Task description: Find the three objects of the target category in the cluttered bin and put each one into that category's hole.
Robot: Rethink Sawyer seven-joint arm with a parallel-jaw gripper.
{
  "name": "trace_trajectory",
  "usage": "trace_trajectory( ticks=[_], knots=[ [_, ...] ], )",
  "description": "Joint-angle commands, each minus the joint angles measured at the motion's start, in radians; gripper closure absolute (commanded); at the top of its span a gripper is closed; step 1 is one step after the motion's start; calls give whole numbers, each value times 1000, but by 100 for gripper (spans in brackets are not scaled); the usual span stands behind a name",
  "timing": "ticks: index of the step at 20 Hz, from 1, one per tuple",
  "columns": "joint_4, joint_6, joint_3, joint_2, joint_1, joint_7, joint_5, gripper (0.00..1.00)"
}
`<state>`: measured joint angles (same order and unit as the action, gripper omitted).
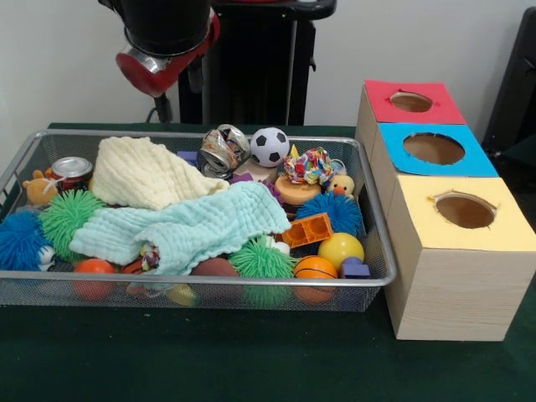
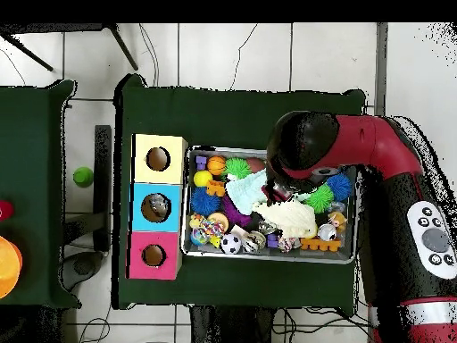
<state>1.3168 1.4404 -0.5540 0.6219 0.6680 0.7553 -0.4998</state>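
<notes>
In the front view, a wire mesh bin (image 1: 375, 209) is seen on the green desk (image 1: 209, 360), with a wooden box (image 1: 452, 285) standing just beside its right wall. Three holes are provided in the top of the box: a red-framed hole (image 1: 411, 101) farthest from the camera, a blue-framed hole (image 1: 434, 148) in the middle and a yellow-framed hole (image 1: 466, 211) nearest. The bin is filled with clutter. A cream cloth (image 1: 146, 172) and a pale green cloth (image 1: 184, 224) are laid across its middle. A small soccer ball (image 1: 270, 146) is located against the far wall of the bin, a yellow ball (image 1: 341, 249) and a small basketball (image 1: 316, 268) near its front right corner, and an orange ball (image 1: 93, 268) near its front left. A blue spiky ball (image 1: 21, 239) is placed at the left end of the bin, with a green spiky ball (image 1: 67, 218) beside it. The red and black arm (image 1: 167, 42) is shown above the far left part of the bin; the tool is partly visible here. In the overhead view, the arm (image 2: 357, 152) is extended over the bin (image 2: 348, 259), and the tool (image 2: 280, 190) is partly seen beneath it above the cloths; whether it is released or clenched cannot be told. The box (image 2: 159, 207) is seen touching the side of the bin, with all three holes uncovered.
</notes>
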Motion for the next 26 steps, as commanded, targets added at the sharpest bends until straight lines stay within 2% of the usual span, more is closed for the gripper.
trace_trajectory(
  ticks=[1, 10, 17, 26],
  knots=[
    [8, -177, -68, -44, 19, -23, 36, 0],
    [4, -330, -30, -67, 5, -21, -9, 0],
    [6, -452, -13, -127, -8, 7, -34, 0],
    [-66, -429, 26, -222, -56, -16, -71, 0]
  ],
)
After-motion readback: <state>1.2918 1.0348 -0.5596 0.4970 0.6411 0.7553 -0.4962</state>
